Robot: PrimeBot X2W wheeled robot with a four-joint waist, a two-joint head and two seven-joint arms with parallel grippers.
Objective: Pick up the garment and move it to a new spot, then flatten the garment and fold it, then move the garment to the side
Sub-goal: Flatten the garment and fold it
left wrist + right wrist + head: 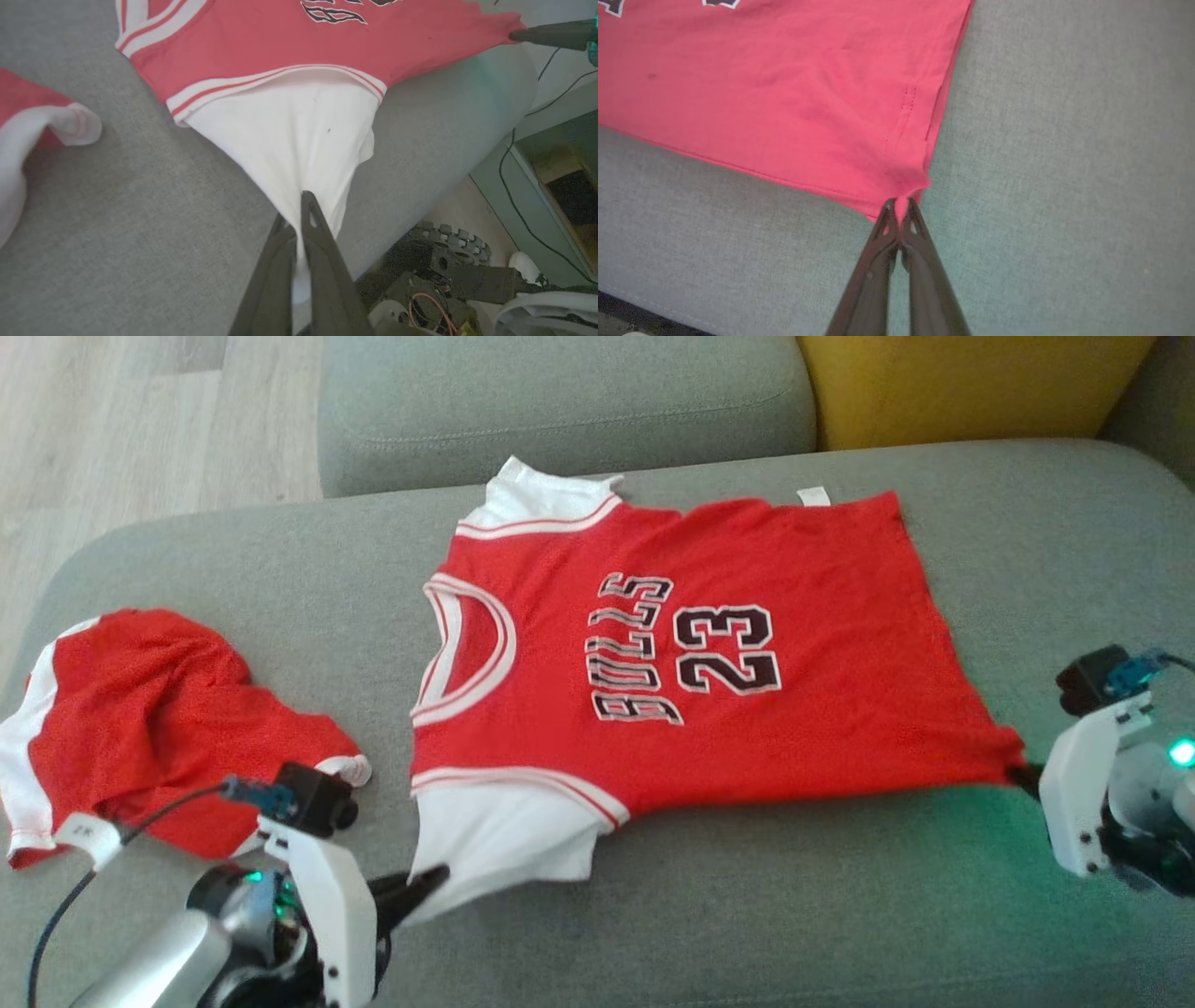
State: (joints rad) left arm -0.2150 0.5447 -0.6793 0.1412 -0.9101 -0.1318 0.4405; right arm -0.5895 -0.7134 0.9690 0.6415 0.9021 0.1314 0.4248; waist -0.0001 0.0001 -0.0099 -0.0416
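The red shirt (709, 653) lies spread out flat in the middle of the grey sofa (747, 915). Its front is up, so the big 23 and the black letters show. The neck hole is at the left end of the shirt and the bottom edge is at the right end. The left tool (434, 877) is clenched on the white sleeve (504, 831) at the near left corner of the shirt. The white cloth is pinched between its two dark fingers and pulled to a point. The right tool (1022, 773) is clenched on the near right corner of the shirt, where the red cloth bunches into a little tip. A small white tag (813, 496) sticks out at the far edge of the shirt. Another red and white cloth (140, 709) lies crumpled on the sofa, left of the shirt and not touching it. Behind the shirt are a grey cushion (560, 401) and a yellow pillow (962, 383).
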